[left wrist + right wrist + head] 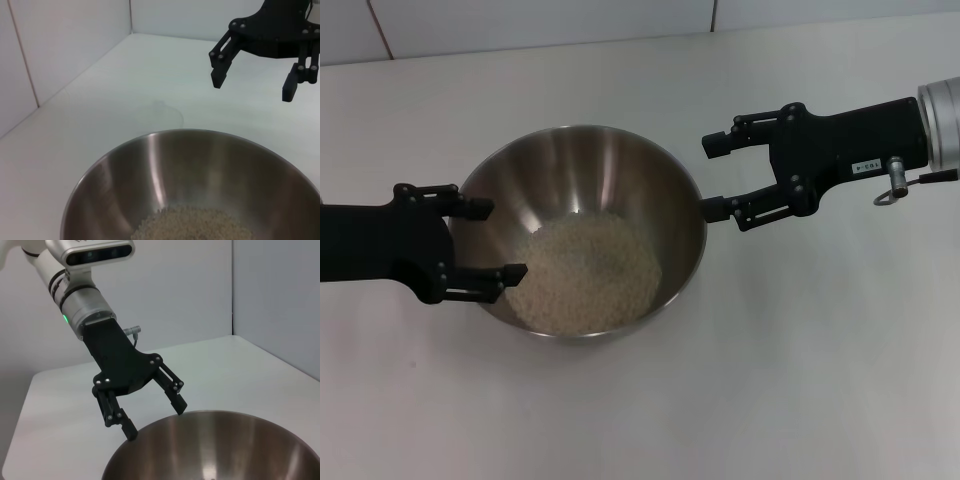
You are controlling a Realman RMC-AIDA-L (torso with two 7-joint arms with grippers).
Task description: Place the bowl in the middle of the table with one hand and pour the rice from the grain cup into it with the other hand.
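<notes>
The steel bowl (582, 160) stands on the white table (790, 390) near its middle, with a mound of rice (585, 272) in its bottom. My left gripper (500, 240) is open and empty at the bowl's left rim, its fingertips over the rim edge. My right gripper (711, 178) is open and empty just right of the bowl, its near fingertip close to the rim. The left wrist view shows the bowl (150, 165), the rice (195, 225) and the right gripper (253, 86) beyond. The right wrist view shows the bowl (225, 440) and the left gripper (155, 419). The grain cup is out of view.
Pale wall tiles (520, 20) run along the table's far edge. White walls (65, 45) stand along the table's sides. Bare table surface lies in front of the bowl and to its right.
</notes>
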